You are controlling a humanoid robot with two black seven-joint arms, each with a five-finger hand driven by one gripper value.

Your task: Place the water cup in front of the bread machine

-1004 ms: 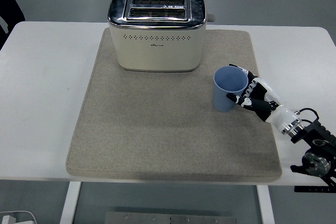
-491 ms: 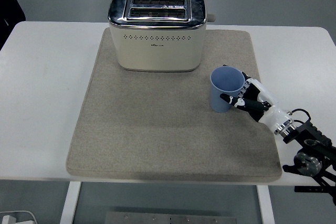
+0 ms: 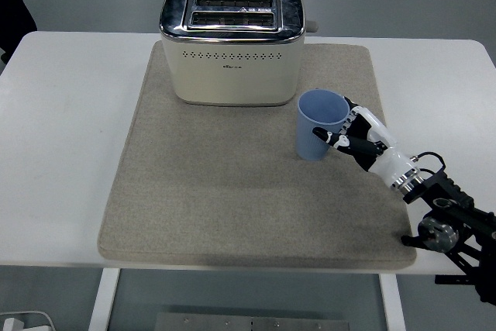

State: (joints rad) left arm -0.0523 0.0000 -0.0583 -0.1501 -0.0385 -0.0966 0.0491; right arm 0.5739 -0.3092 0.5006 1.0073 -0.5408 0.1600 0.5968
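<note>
A light blue cup (image 3: 319, 125) stands upright over the beige mat (image 3: 232, 191), just right of and slightly nearer than the cream toaster (image 3: 231, 46) at the mat's far edge. My right hand (image 3: 350, 136) reaches in from the lower right, its fingers wrapped around the cup's right side. Whether the cup's base touches the mat is hidden from me. The left arm is out of the picture.
The mat covers the middle of the white table (image 3: 62, 153), with bare tabletop on both sides. A dark shape of a person (image 3: 12, 5) shows at the top left corner. My right forearm (image 3: 442, 215) hangs over the table's near right corner.
My right hand has carried the cup leftward across the mat, closer to the toaster's front right corner. The forearm has followed it inward.
</note>
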